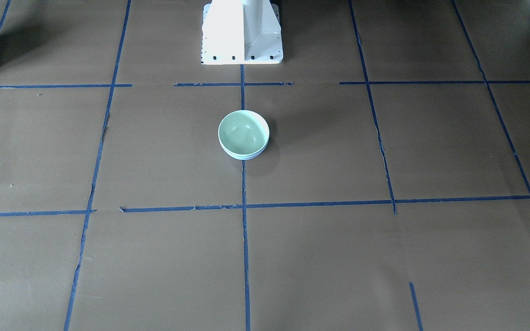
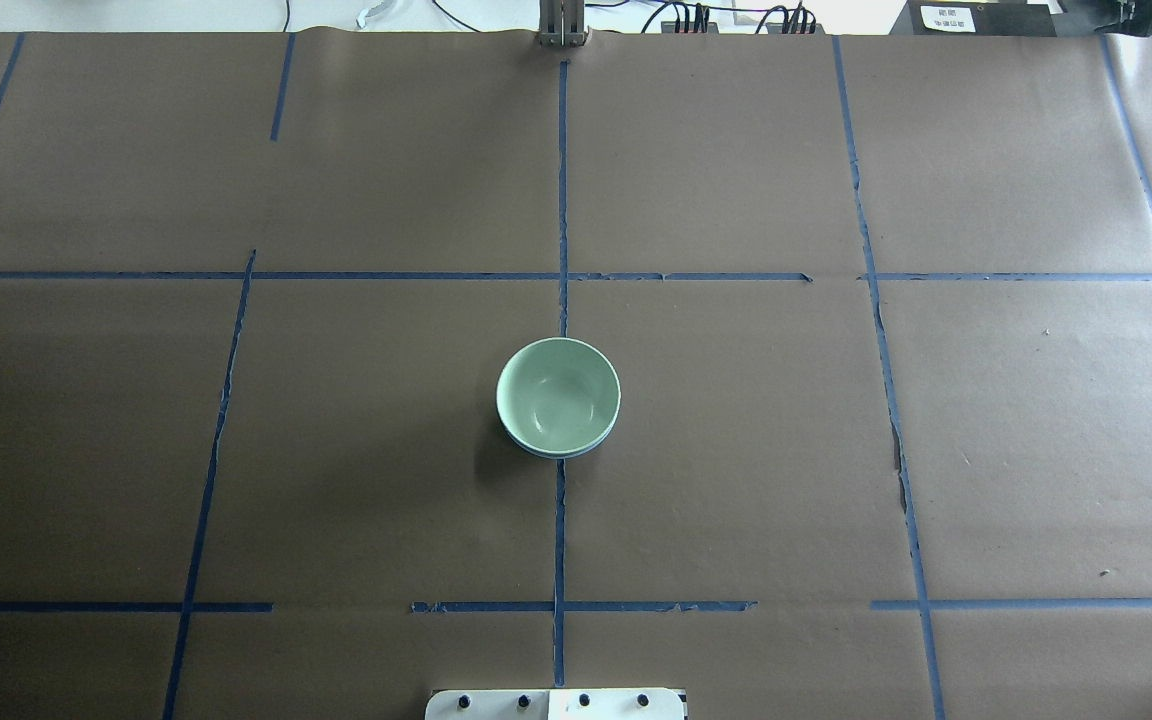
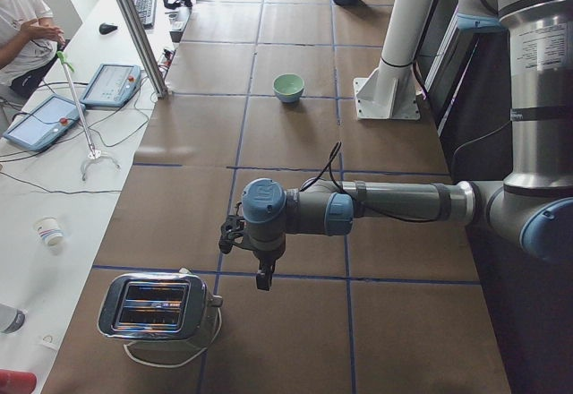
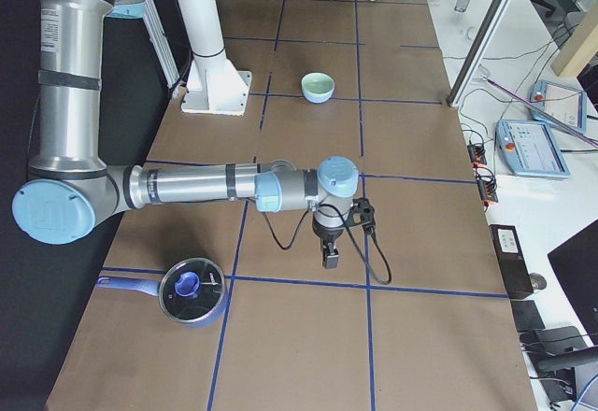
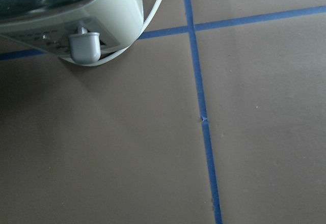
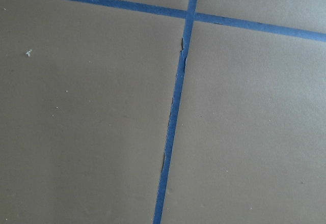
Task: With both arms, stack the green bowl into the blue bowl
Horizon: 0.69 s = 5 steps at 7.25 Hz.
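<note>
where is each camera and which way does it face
Front-facing: across the table, facing the pedestal and green bowl.
Overhead: behind robot, looking down; pedestal's edge.
Exterior left: table's end; left arm near toaster.
Exterior right: opposite end; right arm near pot.
Left wrist: down at toaster; robot unseen.
Right wrist: down at tape cross; robot unseen.
Shared: all exterior views show that bowl.
</note>
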Motion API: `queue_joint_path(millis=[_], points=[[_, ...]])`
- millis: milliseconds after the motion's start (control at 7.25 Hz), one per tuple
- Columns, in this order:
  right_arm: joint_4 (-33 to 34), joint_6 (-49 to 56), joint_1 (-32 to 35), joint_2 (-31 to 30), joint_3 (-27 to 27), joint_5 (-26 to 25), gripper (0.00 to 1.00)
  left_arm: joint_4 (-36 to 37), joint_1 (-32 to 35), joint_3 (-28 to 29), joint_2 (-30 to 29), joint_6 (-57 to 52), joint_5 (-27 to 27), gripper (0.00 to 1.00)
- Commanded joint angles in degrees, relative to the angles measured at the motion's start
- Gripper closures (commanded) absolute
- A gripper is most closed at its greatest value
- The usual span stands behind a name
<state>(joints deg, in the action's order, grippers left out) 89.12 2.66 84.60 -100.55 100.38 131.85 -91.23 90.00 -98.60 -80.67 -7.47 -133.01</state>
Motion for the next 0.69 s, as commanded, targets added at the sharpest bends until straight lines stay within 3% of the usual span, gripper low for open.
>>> queue_joint_path(millis=[0, 552], points=[[0.0, -0.2, -0.04, -0.09, -0.27, 0.16, 0.0, -0.44, -0.08, 1.29, 0.34, 0.0, 0.21, 0.0], [-0.09, -0.2, -0.13, -0.09, -0.36, 0.6, 0.0, -0.44, -0.09, 1.92, 0.16, -0.09, 0.03, 0.0]])
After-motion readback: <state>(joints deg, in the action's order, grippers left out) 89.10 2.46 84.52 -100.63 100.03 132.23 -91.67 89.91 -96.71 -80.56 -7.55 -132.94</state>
